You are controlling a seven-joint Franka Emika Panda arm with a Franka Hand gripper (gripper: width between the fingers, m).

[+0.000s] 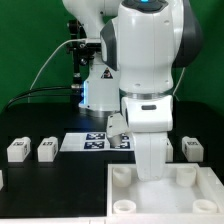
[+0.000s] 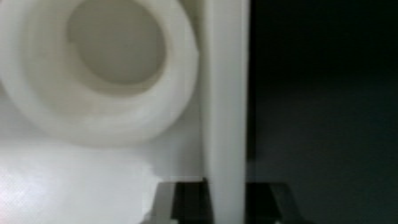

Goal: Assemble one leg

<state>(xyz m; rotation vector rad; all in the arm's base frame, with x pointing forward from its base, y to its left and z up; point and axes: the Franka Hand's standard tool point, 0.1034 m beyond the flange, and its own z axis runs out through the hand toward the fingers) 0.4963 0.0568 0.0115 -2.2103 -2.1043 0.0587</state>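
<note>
My gripper point(image 1: 150, 168) reaches down onto the far edge of the large white square panel point(image 1: 205, 205) with round corner sockets point(image 1: 121, 176). In the wrist view its two dark fingers point(image 2: 185, 203) sit tight on either side of the panel's edge wall point(image 2: 226, 90), with no gap showing, beside one round socket point(image 2: 121, 55). My gripper point(image 2: 226, 198) is shut on that edge. Two legs, small white blocks with tags, stand at the exterior view's left point(image 1: 17, 150) point(image 1: 47, 150). A third leg point(image 1: 193, 149) stands at the right. No leg is in my gripper.
The marker board point(image 1: 90, 142) lies flat on the black table behind the panel, partly hidden by the arm. Another white piece point(image 1: 2, 179) is cut off at the exterior view's left edge. The robot's base and cables stand at the back.
</note>
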